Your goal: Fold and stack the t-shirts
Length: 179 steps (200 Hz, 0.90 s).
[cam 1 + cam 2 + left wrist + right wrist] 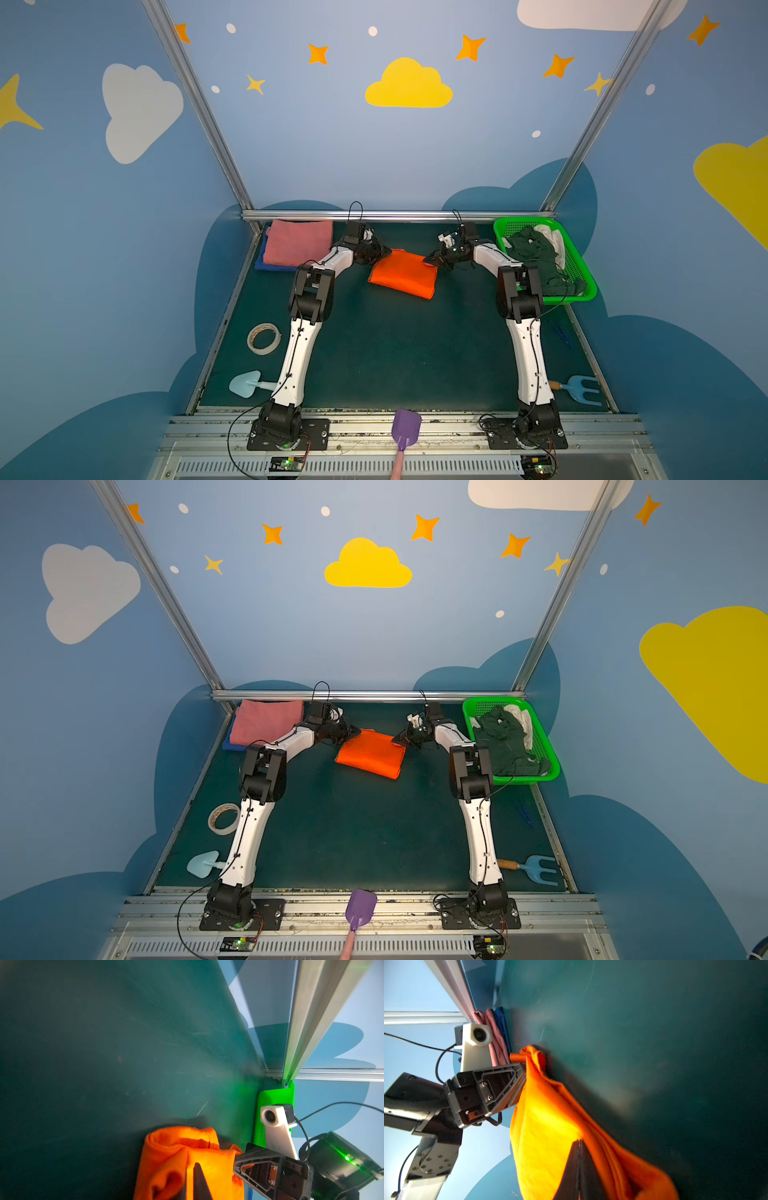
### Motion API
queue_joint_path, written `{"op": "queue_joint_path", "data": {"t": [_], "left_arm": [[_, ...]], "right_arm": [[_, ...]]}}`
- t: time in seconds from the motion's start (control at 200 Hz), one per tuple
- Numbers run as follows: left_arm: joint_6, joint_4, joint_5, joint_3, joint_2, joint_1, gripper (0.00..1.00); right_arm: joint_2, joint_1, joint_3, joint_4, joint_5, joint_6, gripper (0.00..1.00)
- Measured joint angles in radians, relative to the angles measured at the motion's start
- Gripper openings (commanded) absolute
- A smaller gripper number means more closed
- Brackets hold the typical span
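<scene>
one orange t-shirt, two stacked t-shirts

Sky-blue walls enclose the cell, painted with a yellow cloud, a white cloud, orange stars and darker blue cloud shapes low down. Aluminium posts rise from the far corners of the dark green worktop, and a rail joins them along its far edge. A metal track runs along the near edge. The light is even and soft.
</scene>
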Motion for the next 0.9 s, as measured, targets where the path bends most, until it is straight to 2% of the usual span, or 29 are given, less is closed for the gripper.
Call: {"op": "queue_joint_path", "data": {"t": [0.245,0.39,0.686,0.896], "left_arm": [[0.065,-0.023,-0.026,-0.087,-0.166,-0.005,0.14],[0.092,-0.021,-0.04,-0.095,-0.215,-0.014,0.12],[0.091,-0.017,-0.061,-0.134,-0.163,-0.02,0.11],[0.095,-0.067,-0.07,-0.046,-0.059,-0.02,0.1]], "right_arm": [[-0.192,0.023,-0.141,0.089,-0.007,0.005,0.05],[-0.238,0.079,-0.179,0.17,-0.015,0.027,0.05],[-0.147,0.221,-0.209,0.237,-0.037,0.071,0.07],[-0.113,0.23,-0.301,0.268,-0.051,0.095,0.11]]}}
